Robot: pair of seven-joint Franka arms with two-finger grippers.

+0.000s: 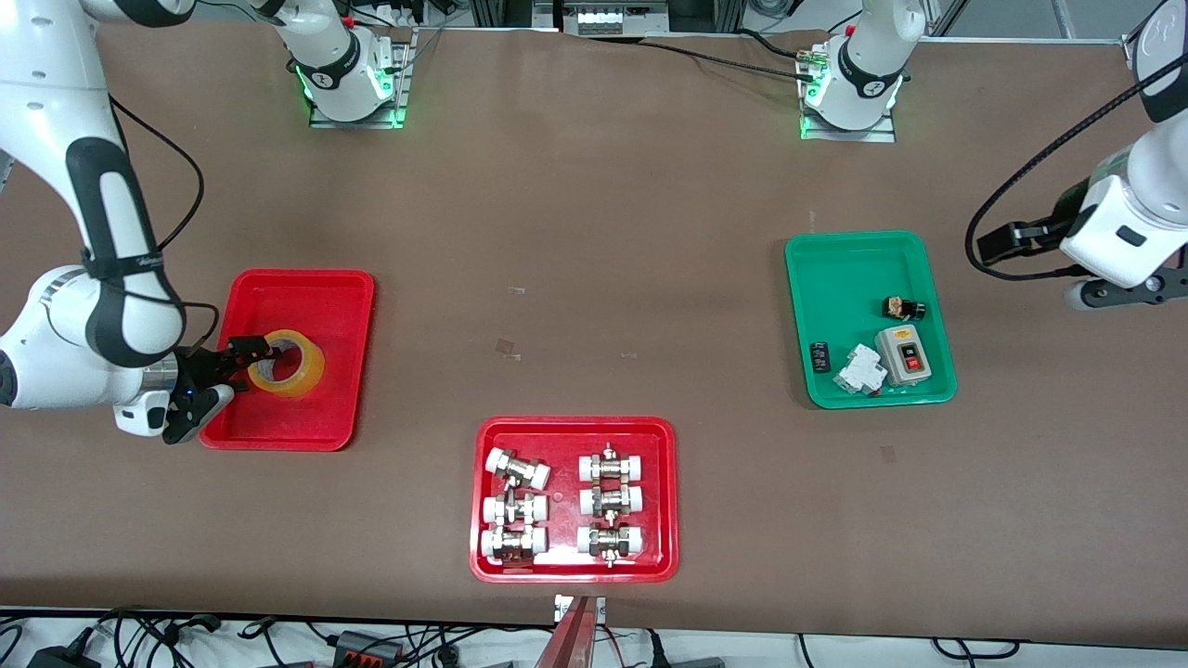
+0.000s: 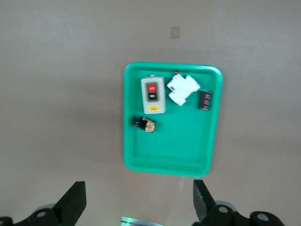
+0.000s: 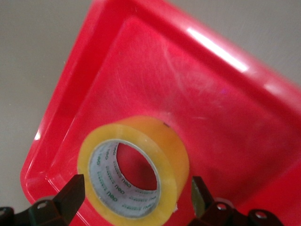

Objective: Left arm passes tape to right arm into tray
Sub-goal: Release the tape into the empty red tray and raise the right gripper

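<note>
Between the spread fingers of the right gripper (image 1: 243,364), the translucent yellow tape roll (image 1: 290,362) already sits inside the plain red plastic tray (image 1: 320,288), leaving only withdrawal, while the left gripper (image 2: 138,207) waits, fingers apart, near the green tray (image 1: 835,260).

A green tray (image 1: 840,269) holds a switch box (image 1: 903,354) — nearer, a red tray (image 1: 575,430) of pipe fittings (image 1: 516,469).

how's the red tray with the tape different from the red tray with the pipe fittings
The plain red tray holds only the tape, with the right gripper open around that roll; the fittings tray holds six metal-and-white pipe fittings in two columns and no gripper is near it. The plain tray lies toward the right arm's end of the table; the fittings tray sits mid-table, nearer the front camera. Both are red, rectangular, low-rimmed.
</note>
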